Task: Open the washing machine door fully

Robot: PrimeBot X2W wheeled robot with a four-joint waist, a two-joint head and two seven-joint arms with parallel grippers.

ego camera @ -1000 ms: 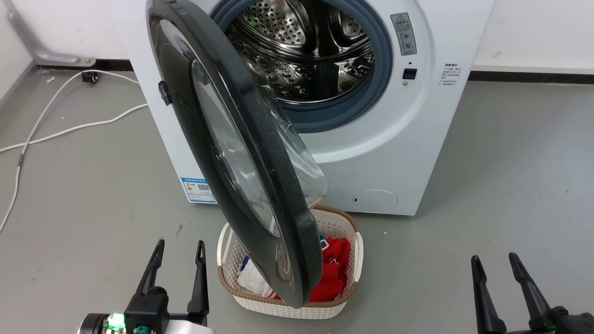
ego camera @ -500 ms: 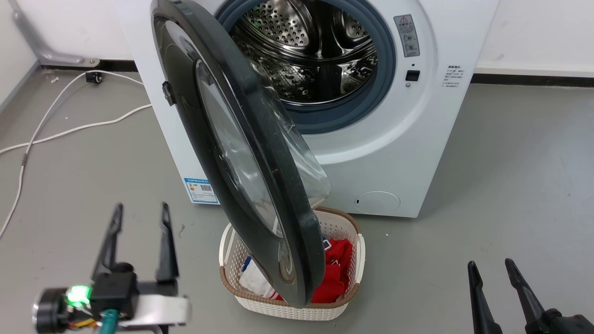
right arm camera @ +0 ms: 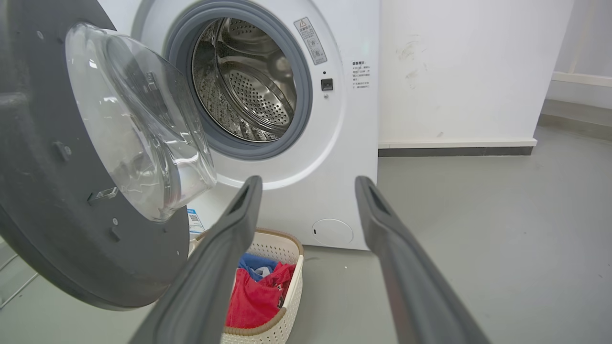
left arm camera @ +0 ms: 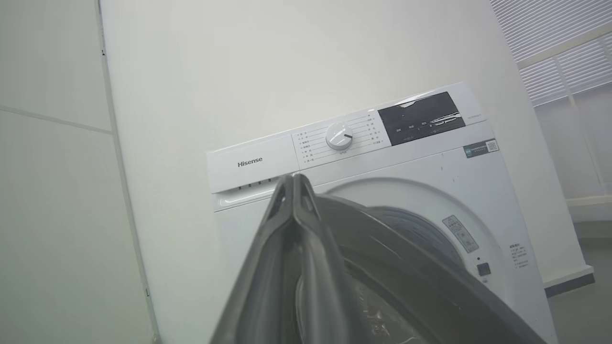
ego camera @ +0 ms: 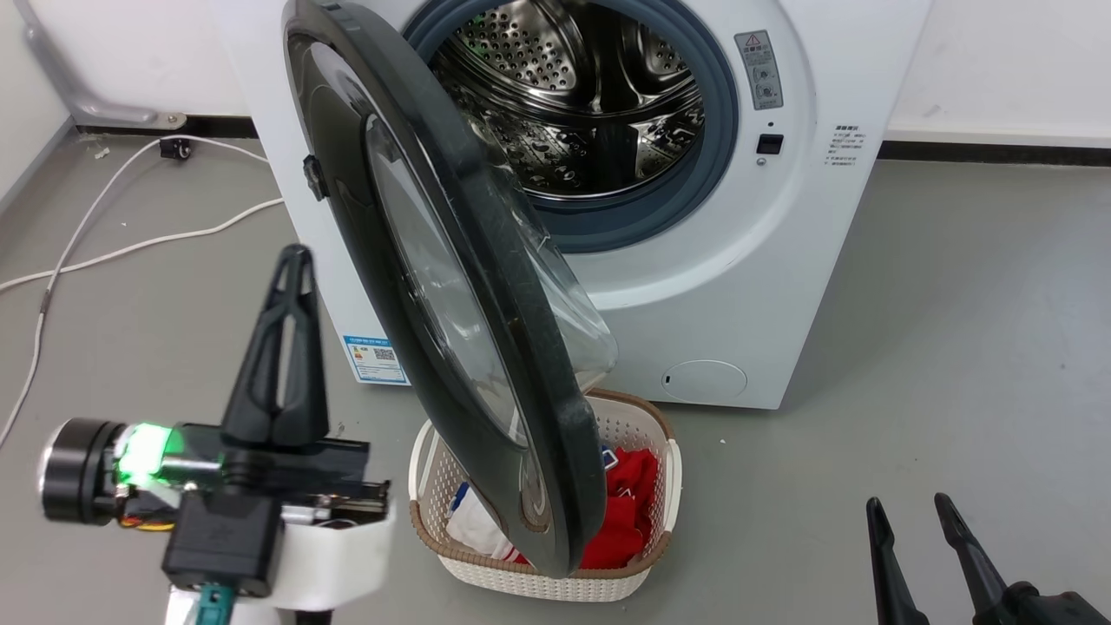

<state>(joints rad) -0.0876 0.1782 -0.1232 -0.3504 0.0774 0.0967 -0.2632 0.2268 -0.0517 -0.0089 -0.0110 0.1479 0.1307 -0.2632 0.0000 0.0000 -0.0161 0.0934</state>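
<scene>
Door (ego camera: 434, 286) stands part open over basket (ego camera: 538, 583) on floor; left pincer (ego camera: 293, 260) closed, empty, upright just left of door; right pincer (ego camera: 907, 505) open, well apart.

Washing machine (ego camera: 738, 286): top cut by the head view's upper edge. Print on the warning sticker (ego camera: 758, 65) and the blue label sticker (ego camera: 375, 358) is too small to read. Washing machine door (ego camera: 434, 286): covers the left part of the drum opening and the middle of the basket (ego camera: 538, 583) on the floor, so the clothes (ego camera: 629, 512) show only in part. In the right wrist view the door runs off the left edge. Left gripper (left arm camera: 294, 181): blurred, close to the lens, masking the door's left side; base off the bottom edge. Right gripper (ego camera: 907, 505): body cut by the bottom edge. White cable (ego camera: 42, 299): runs off the floor's left edge.
</scene>
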